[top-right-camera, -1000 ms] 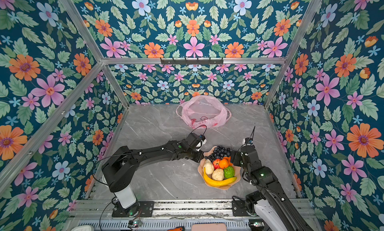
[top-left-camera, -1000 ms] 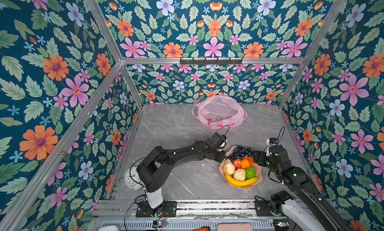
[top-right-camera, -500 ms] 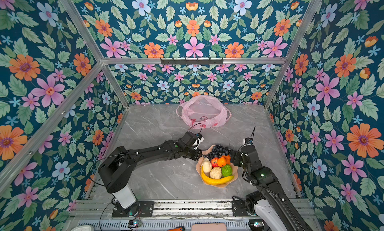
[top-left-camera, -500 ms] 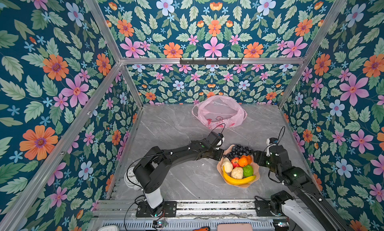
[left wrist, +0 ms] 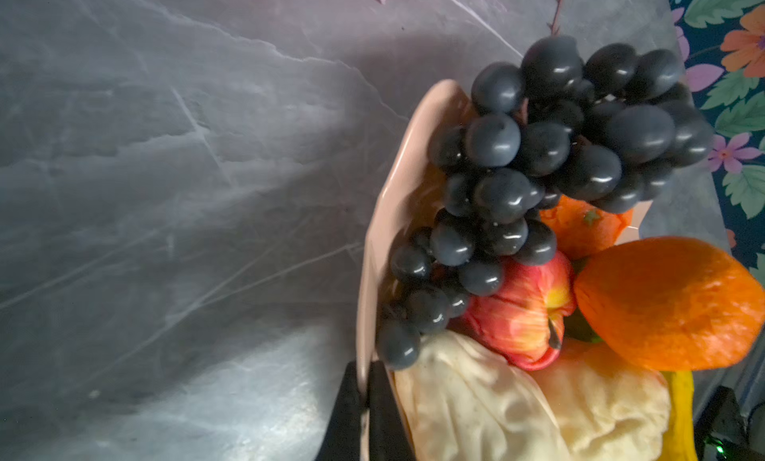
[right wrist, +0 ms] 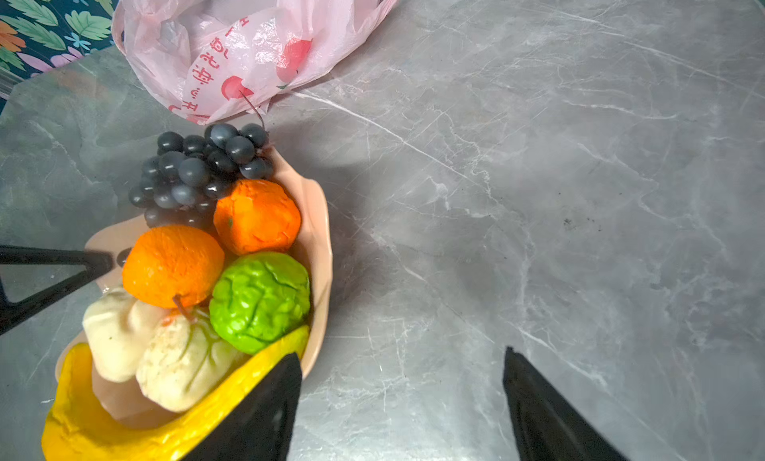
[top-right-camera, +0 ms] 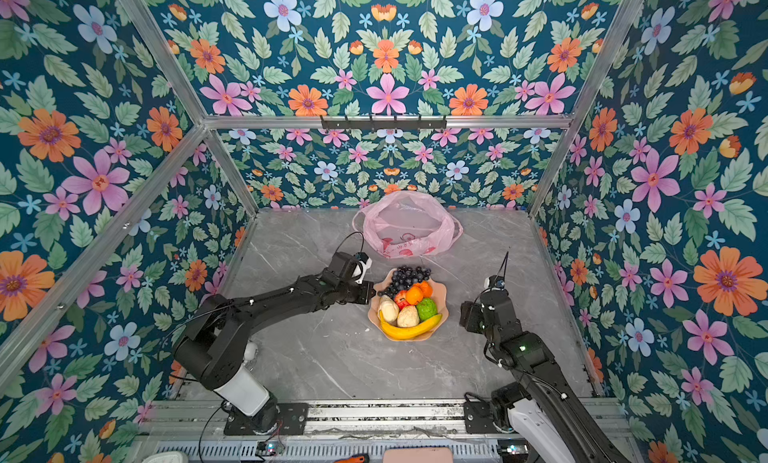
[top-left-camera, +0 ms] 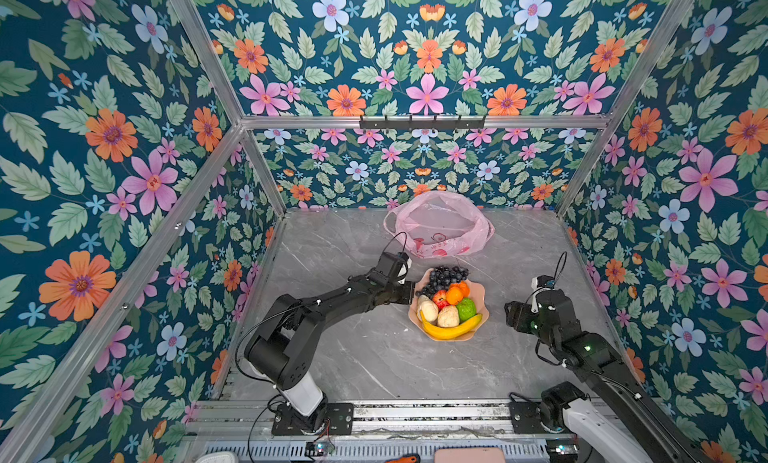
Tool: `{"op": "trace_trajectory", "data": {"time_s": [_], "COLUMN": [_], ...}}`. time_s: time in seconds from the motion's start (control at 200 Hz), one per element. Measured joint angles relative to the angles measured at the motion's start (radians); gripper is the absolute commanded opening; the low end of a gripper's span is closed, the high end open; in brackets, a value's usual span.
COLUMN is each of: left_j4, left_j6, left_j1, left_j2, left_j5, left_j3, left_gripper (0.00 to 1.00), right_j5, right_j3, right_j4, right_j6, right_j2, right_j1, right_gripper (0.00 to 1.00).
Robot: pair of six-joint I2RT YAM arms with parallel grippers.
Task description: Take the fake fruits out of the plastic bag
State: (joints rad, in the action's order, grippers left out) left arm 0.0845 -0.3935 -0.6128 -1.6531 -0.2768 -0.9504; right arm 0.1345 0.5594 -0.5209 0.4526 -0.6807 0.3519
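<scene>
Eight fake fruits (top-left-camera: 451,303) heaped in a peach-pink scalloped bowl (top-left-camera: 478,289) near the middle of the grey marble desk (top-left-camera: 353,357), all outside the plastic bag (top-left-camera: 440,226). Dark grape bunch (top-left-camera: 444,276) at the far side, hanging a little over the rim; next to it two orange pieces (right wrist: 173,264) and a red apple (left wrist: 521,314); then a bumpy green fruit (top-left-camera: 466,308), two cream lumpy pieces (top-left-camera: 427,309), and a yellow banana (top-left-camera: 451,331) curved along the near edge. Bag crumpled, mouth open, at the back of the desk close to the wall, near the bowl but apart from it, red print turned toward the bowl. Left jaws pressed together on the rim of the bowl, on the side toward the left arm (top-left-camera: 332,298), the rim pinched between them in the left wrist view. Right jaws spread wide, holding nothing, over bare desk just beside the bowl on its other side, apart from it in both top views.
</scene>
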Motion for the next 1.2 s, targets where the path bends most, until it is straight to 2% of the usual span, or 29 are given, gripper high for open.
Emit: {"op": "trace_trajectory", "data": {"time_s": [0.235,0.795,1.02,1.2], "left_j4": [-0.067,-0.076,-0.077,-0.106], "left_j6": [0.003,0.021,0.025,0.003], "left_j1": [0.078,0.095,0.096,0.113], "left_j2": [-0.016,0.002,0.057,0.159], "left_j5": [0.006,0.039,0.035,0.045], "left_j3": [0.010,0.031,0.051,0.121], "left_gripper": [0.03,0.28,0.43,0.62], "right_j5": [0.000,0.000,0.001,0.034], "right_j3": [0.000,0.002,0.002,0.011], "right_j4": [0.008,0.011,0.014,0.002], "right_j6": [0.000,0.000,0.000,0.008], "right_j2": [-0.017,-0.019,-0.022,-0.035], "right_j1": [0.000,0.000,0.000,0.000], "right_gripper": [0.78,0.78,0.78,0.86]}}
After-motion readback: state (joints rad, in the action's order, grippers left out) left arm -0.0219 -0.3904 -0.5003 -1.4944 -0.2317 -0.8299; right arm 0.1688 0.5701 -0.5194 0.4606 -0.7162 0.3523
